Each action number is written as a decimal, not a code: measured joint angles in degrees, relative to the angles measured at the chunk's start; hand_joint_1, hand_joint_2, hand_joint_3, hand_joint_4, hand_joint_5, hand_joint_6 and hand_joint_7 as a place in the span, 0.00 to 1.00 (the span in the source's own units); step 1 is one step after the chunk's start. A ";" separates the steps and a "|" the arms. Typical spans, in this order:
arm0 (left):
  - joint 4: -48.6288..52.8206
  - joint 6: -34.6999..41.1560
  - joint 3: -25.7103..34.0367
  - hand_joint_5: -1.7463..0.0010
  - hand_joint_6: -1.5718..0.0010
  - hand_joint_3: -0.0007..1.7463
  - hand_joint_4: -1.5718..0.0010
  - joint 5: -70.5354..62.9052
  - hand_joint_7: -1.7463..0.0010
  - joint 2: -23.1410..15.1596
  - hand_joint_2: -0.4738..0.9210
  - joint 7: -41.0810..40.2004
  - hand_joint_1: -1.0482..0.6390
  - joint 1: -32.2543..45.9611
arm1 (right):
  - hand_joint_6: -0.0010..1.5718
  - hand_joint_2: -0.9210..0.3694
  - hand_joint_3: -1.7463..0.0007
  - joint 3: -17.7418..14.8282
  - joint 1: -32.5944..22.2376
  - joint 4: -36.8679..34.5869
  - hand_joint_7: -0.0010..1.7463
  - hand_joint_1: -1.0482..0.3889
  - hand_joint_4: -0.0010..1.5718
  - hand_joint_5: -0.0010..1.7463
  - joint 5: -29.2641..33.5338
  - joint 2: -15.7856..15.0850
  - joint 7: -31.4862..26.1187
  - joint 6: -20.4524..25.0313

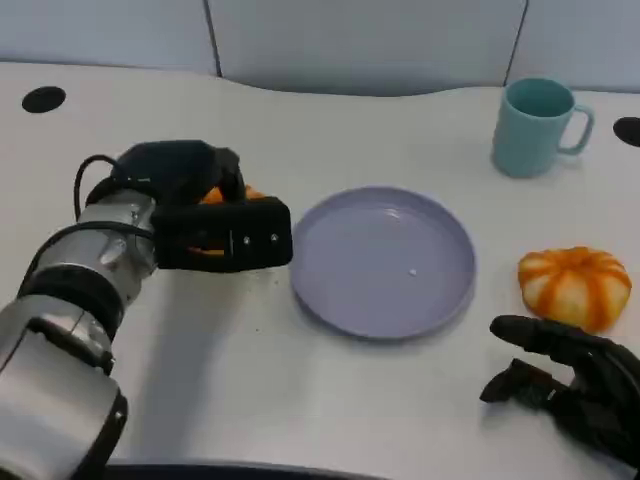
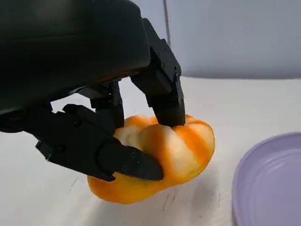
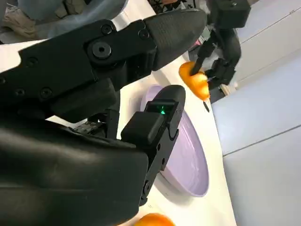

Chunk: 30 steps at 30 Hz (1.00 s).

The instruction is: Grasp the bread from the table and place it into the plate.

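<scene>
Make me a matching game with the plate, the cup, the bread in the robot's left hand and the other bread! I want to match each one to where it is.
Things:
1. plate
2. cup
3. bread in the left hand
4. other bread

Places:
A. lying on the table just beyond the right hand
B. gripped between black fingers, to the left of the plate
C. standing at the far right of the table
D. in the middle of the table, with nothing on it

Pairs: 1-D, 2-C, 3-B, 4-A
</scene>
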<state>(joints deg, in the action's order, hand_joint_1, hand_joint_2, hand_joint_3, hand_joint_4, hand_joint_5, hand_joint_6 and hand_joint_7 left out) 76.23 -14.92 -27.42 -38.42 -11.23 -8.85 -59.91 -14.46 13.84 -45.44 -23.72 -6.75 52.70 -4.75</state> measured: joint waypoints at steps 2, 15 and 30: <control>-0.23 -0.89 0.46 0.00 0.60 0.46 0.49 0.60 0.00 -0.02 0.89 0.00 0.50 -0.27 | 0.55 0.00 0.96 0.01 0.16 -0.29 0.13 0.44 0.36 0.67 0.00 0.00 0.01 -0.19; -1.51 -4.08 0.77 0.00 0.60 0.45 0.50 0.62 0.00 0.14 0.90 -1.33 0.50 -1.54 | 0.54 0.00 0.95 0.22 0.29 -0.44 0.15 0.44 0.35 0.67 0.12 0.05 -0.24 -0.73; -4.86 -10.39 -1.95 0.00 0.60 0.52 0.47 -0.75 0.00 2.64 0.83 -4.02 0.50 -2.01 | 0.52 0.00 0.95 0.90 0.43 -0.35 0.18 0.43 0.36 0.67 0.30 0.23 -1.04 -1.21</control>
<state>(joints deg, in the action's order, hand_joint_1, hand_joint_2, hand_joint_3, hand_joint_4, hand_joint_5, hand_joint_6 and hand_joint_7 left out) 71.36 -25.31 -29.37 -39.17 -8.59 -12.88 -61.92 -13.57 14.27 -45.79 -23.42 -6.52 51.66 -5.96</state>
